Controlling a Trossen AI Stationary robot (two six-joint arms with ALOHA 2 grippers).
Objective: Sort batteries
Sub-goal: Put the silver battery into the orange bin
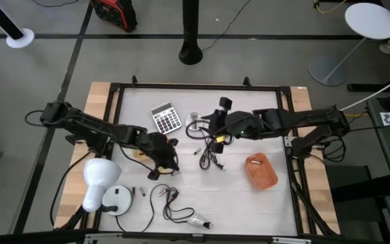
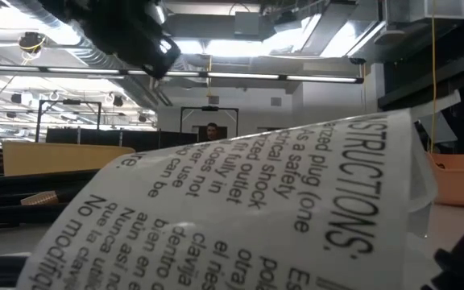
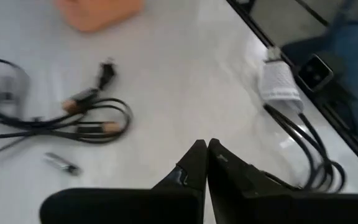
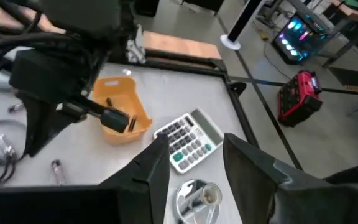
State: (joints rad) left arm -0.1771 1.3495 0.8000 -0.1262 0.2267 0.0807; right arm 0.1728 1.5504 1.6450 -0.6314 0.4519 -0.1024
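Note:
My left gripper (image 1: 168, 163) hovers shut over the table's middle left, beside a small orange bowl (image 1: 139, 153). In the right wrist view the bowl (image 4: 122, 118) holds a dark battery (image 4: 109, 101). A silvery battery (image 3: 62, 163) lies loose on the table ahead of the left fingers, next to coiled black cables (image 3: 86, 118). Two more small batteries (image 1: 137, 193) lie near the front left. My right gripper (image 4: 194, 155) is open above the round silver disc (image 4: 197, 196), near the calculator (image 4: 188, 140). In the high view it (image 1: 212, 130) is at centre far.
An orange tray (image 1: 261, 169) sits at right. A white lamp (image 1: 99, 179) and a white puck (image 1: 117, 200) are at front left. Black cables (image 1: 175, 203) and a white plug (image 3: 279, 84) lie near the front edge. A printed paper tag (image 2: 240, 209) blocks the low view.

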